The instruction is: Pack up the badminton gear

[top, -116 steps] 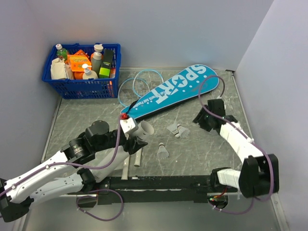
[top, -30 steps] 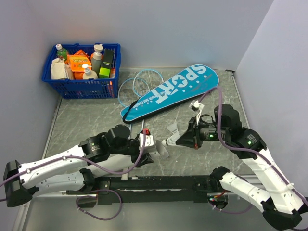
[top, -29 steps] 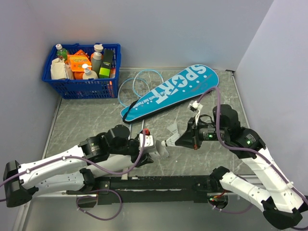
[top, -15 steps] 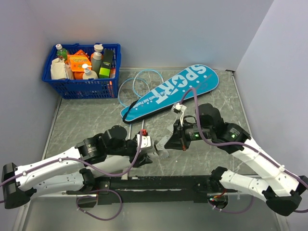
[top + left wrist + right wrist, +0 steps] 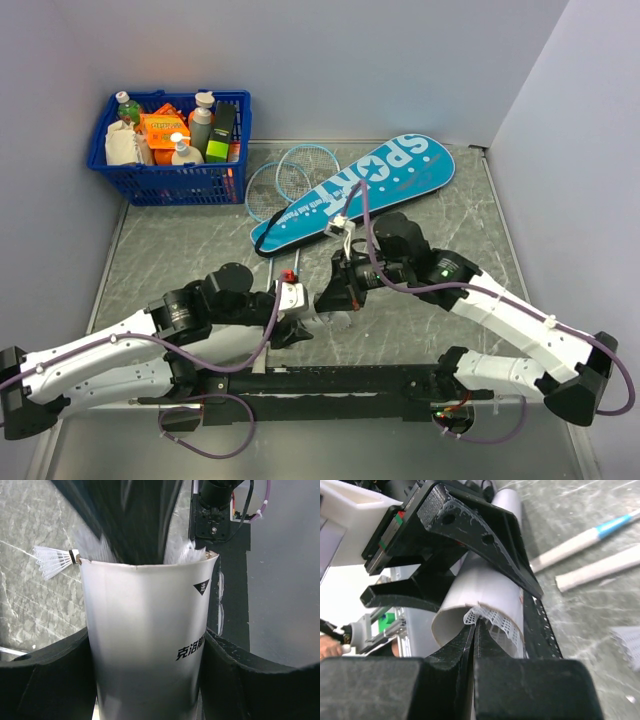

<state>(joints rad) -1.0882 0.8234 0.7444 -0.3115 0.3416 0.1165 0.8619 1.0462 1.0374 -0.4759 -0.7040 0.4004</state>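
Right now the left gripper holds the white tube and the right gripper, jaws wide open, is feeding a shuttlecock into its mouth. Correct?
Not quite: the jaws are not open. The right wrist view shows the right gripper pinched shut on the shuttlecock at the mouth of the white tube, which the left gripper holds.

I saw a grey surface [image 5: 180,250] marbled with pale veins. The bag [image 5: 385,178] was teal with white "SPORT" lettering and white dots. The rackets [image 5: 300,170] had light-blue frames, and the basket [image 5: 150,185] was blue. The tube [image 5: 145,595] was silvery white with a black triangle and black characters. The shuttlecock [image 5: 492,621] was white and netted. My left end effector [image 5: 147,645] and right end effector [image 5: 475,630] were black.
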